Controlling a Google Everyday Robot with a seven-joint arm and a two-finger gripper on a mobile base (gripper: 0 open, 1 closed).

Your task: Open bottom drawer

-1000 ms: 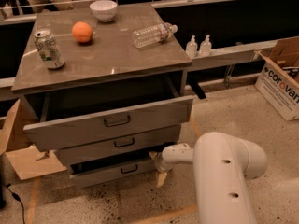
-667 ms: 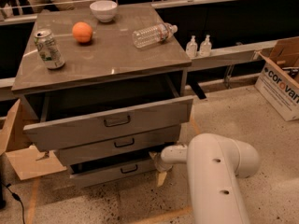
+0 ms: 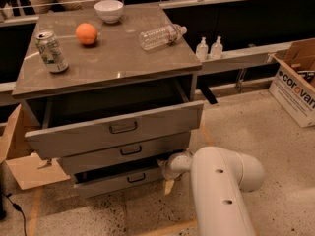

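Pulling looks the step in hand: the slim grey metal bottom drawer (image 3: 106, 183), lower centre, stands partly out. The tool (image 3: 171, 170) sits at its right end; I cannot tell its width. Next: draw straight outward.

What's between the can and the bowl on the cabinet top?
The orange, per the camera view; the gripper sits at the bottom drawer's right end.
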